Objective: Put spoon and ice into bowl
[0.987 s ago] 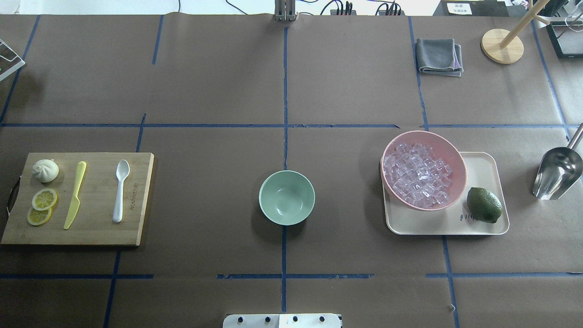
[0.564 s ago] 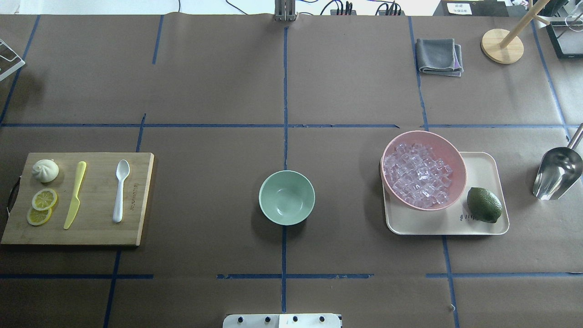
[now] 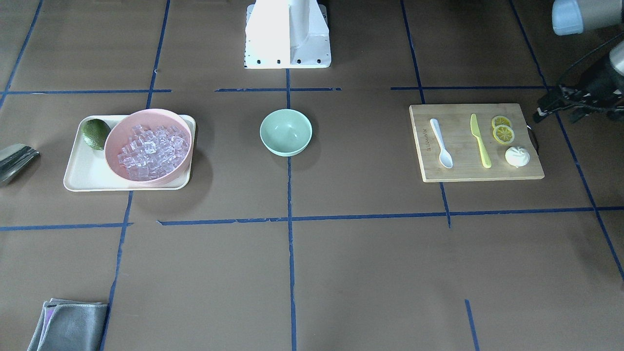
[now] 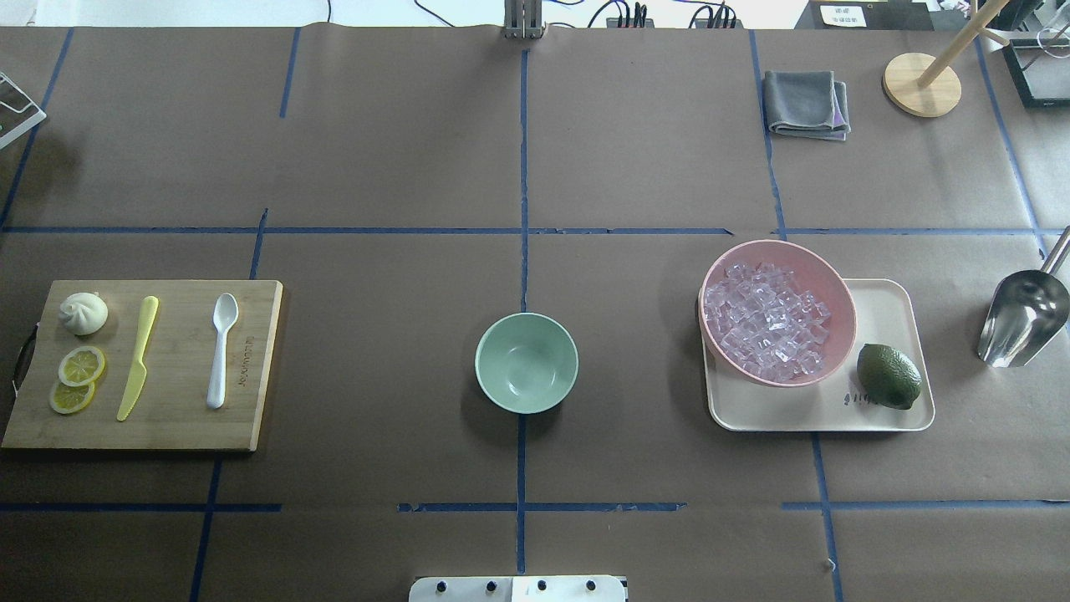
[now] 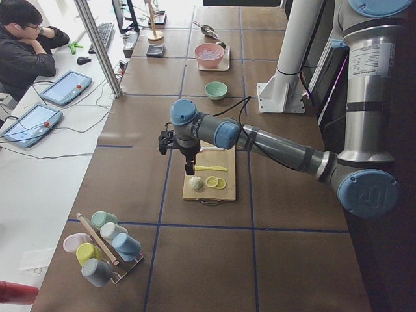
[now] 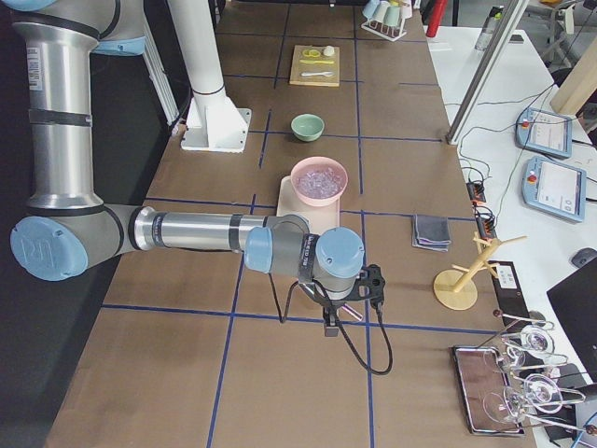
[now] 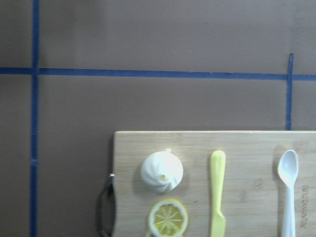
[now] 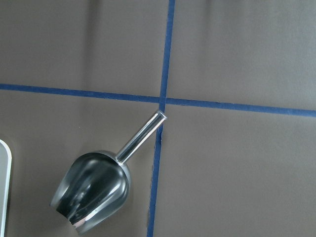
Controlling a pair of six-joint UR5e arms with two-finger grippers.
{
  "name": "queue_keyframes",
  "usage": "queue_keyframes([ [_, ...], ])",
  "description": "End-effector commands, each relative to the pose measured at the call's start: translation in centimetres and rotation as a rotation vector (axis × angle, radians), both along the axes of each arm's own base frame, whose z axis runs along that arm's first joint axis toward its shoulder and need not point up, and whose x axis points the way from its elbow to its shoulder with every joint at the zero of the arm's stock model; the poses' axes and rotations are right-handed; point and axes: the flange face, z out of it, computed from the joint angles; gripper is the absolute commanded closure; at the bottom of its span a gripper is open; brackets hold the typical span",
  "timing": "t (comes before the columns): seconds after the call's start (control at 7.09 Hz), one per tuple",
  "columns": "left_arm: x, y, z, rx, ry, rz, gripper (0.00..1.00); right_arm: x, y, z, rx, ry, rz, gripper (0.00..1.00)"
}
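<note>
Front-facing view: the mint bowl (image 3: 285,131) sits mid-worktop. The white spoon (image 3: 441,149) lies on a cutting board (image 3: 463,173) toward the right end, and the ice (image 3: 148,151) is heaped in a pink bowl (image 3: 112,144) toward the left end.

Overhead: the spoon lies beside a yellow knife (image 4: 138,358). The pink bowl shares a tray (image 4: 886,309) with a lime (image 4: 889,376), and a metal scoop (image 4: 1024,318) rests at the right edge.

Left side view: the left arm (image 5: 279,146) hangs over the board. Its jaws are spread wide.

Right side view: the right arm (image 6: 196,231) reaches over the right end, but whether its jaws are spread or pressed together cannot be told.

Left wrist: a bun (image 7: 162,172) and a lemon slice (image 7: 168,217) lie on the board.

Right wrist: the scoop's handle tip lies over blue tape (image 8: 222,106).
</note>
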Motion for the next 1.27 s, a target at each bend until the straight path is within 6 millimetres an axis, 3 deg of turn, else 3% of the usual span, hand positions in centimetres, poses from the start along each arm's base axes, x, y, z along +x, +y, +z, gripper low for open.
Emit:
queue_keyframes([
  [0.0,9.0,1.7,-2.7,-0.03,0.018,-0.076,0.0,0.0,-1.1,-1.1,0.011,-0.003,0.01,0.0],
  [0.14,11.9,1.8,-4.3,-0.04,0.022,-0.098,0.0,0.0,-1.1,-1.3,-0.015,-0.009,0.038,0.0],
  [0.42,16.6,2.9,-3.6,-0.031,-0.025,-0.096,0.0,-1.4,-1.5,-4.5,-0.044,-0.027,0.096,0.0],
  [0.85,19.7,3.7,-0.9,-0.036,-0.032,-0.118,0.03,-1.7,-1.3,-4.8,-0.055,-0.074,0.1,0.0],
  [1.13,21.4,4.6,-0.9,-0.035,-0.037,-0.088,0.1,-1.8,-1.4,-5.9,-0.046,-0.084,0.109,0.0],
])
